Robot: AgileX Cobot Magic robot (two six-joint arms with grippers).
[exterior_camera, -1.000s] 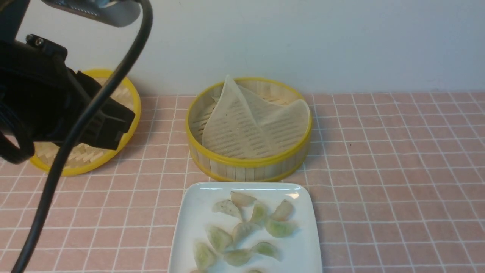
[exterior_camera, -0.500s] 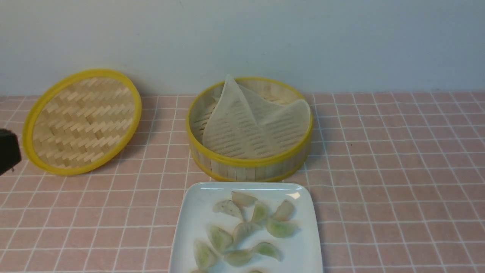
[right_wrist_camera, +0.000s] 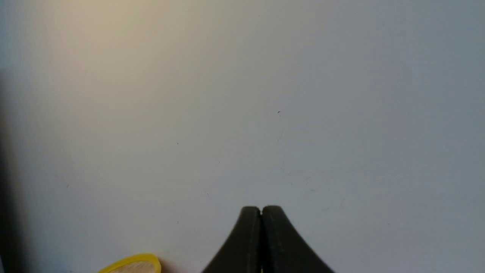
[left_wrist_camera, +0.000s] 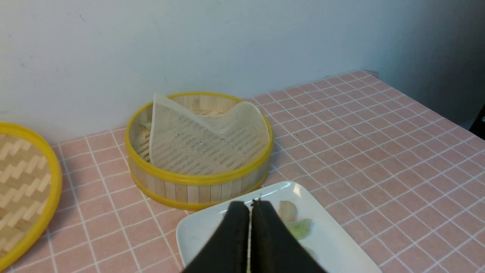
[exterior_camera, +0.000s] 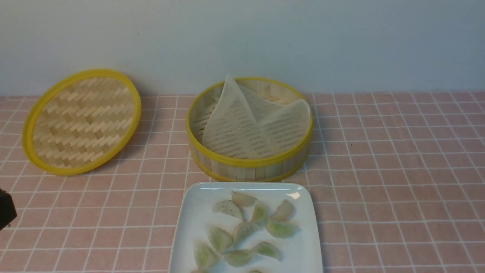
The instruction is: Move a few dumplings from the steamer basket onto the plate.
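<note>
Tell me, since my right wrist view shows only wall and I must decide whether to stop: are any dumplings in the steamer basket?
Observer: None show. The steamer basket holds only its crumpled liner sheet.
Operator: And the plate?
Observer: The dumplings lie on the plate, just in front of the basket.
Operator: Is the left arm carrying one?
Observer: No. The left fingers are shut with nothing between them.
</note>
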